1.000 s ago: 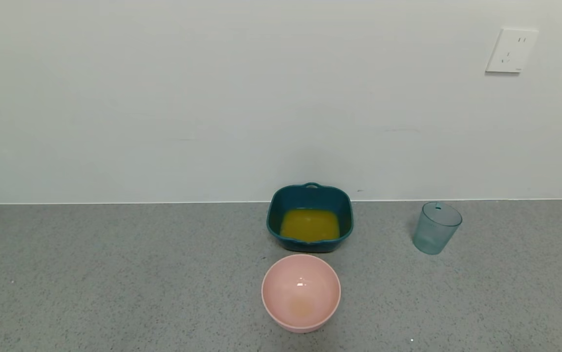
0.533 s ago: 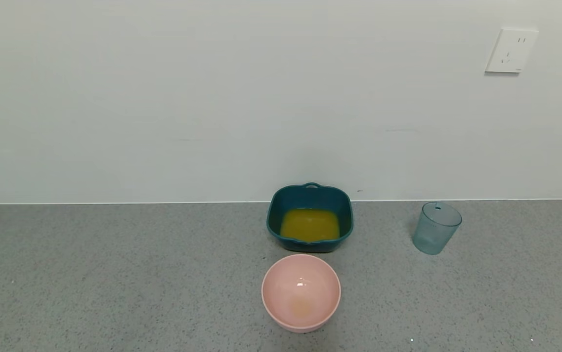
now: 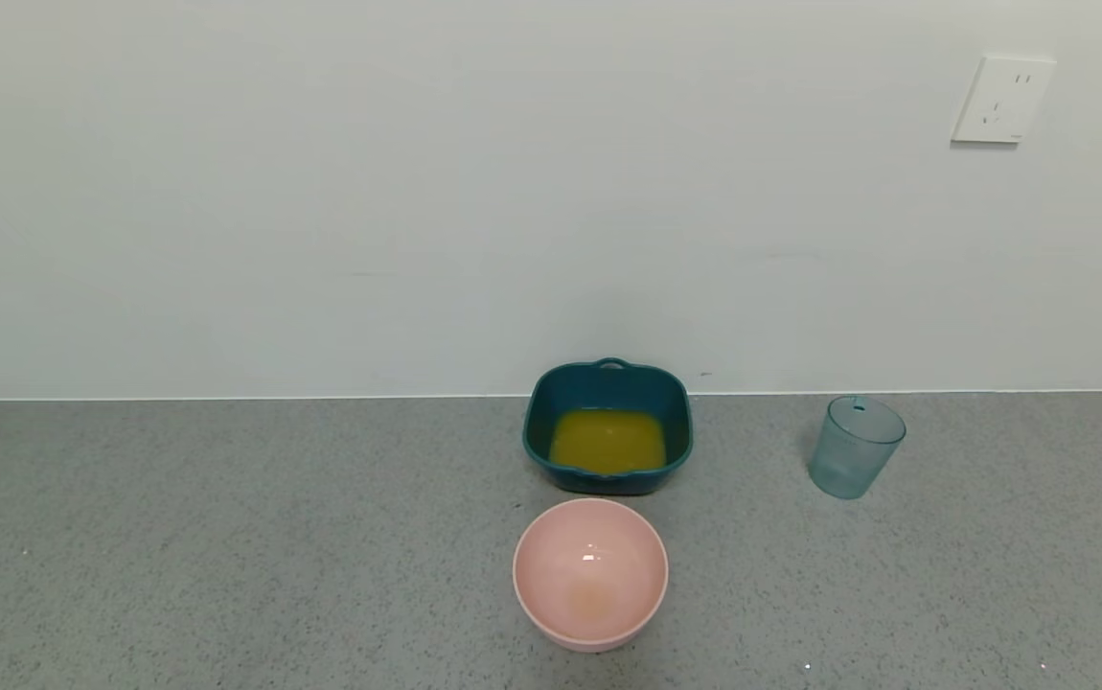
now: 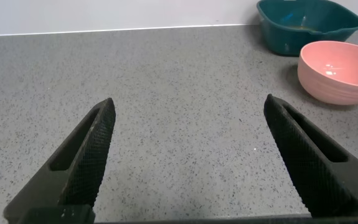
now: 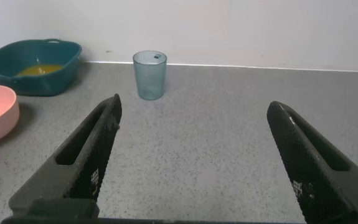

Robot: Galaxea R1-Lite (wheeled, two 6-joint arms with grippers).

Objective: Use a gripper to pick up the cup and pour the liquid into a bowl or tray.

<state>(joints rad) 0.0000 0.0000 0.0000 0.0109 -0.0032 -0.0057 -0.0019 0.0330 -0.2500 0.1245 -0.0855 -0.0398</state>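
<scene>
orange liquid point(image 3: 607, 442) already fills the teal dish point(image 3: 539, 422) in the head view, and the cup point(image 3: 855, 448) stands upright off to its right, looking empty; neither arm shows. left wrist view: the left gripper point(image 4: 188, 158) is spread wide over bare counter point(image 4: 179, 93), holding nothing, the pink bowl point(image 4: 337, 71) well ahead. right wrist view: the right gripper point(image 5: 194, 155) gapes empty too, the cup point(image 5: 150, 74) well ahead, long axis vertical, mouth up (light plastic, so a careless swing could tip it).
</scene>
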